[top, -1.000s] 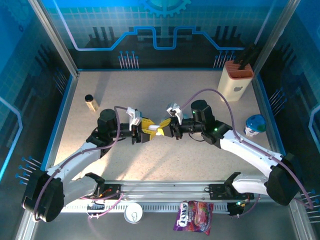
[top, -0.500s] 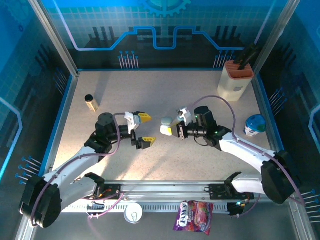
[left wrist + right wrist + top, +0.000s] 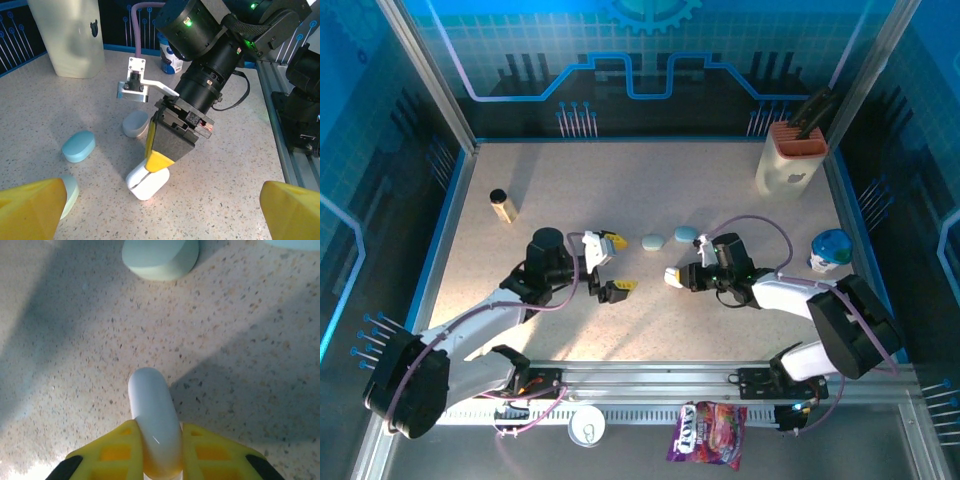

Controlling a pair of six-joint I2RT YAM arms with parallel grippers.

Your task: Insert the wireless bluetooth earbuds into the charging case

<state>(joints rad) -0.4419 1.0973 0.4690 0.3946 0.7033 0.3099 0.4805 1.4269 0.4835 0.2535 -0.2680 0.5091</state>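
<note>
Right of centre on the bench (image 3: 520, 180): the right tool (image 3: 672, 277) is clenched on a white charging case (image 3: 154, 410). The case's rounded end pokes out past the yellow fingertips (image 3: 117, 450).
Case height: low against the speckled surface; whether it touches the surface I cannot tell.
Left tool (image 3: 616, 263): released, with its yellow fingers spread wide and nothing between them. It sits just left of the held case, facing it but apart from it.
Loose cases: a pale case (image 3: 651, 241) and a teal case (image 3: 686, 234) lie side by side on the bench, just above the two tools in the overhead view. The left wrist view also shows a greyish-white case (image 3: 135, 123) beside the right arm.
Upper right corner: a cream holder (image 3: 788, 165) with an orange top stands upright — a dark handle sticks out of it.
Right edge: a blue-and-white jar (image 3: 831, 250) stands beside the right arm.
Left side: a small dark-capped bottle (image 3: 501, 205) stands well apart from the cases.
Bottom of the overhead frame: a candy bag (image 3: 708, 433) lies below the rail.
</note>
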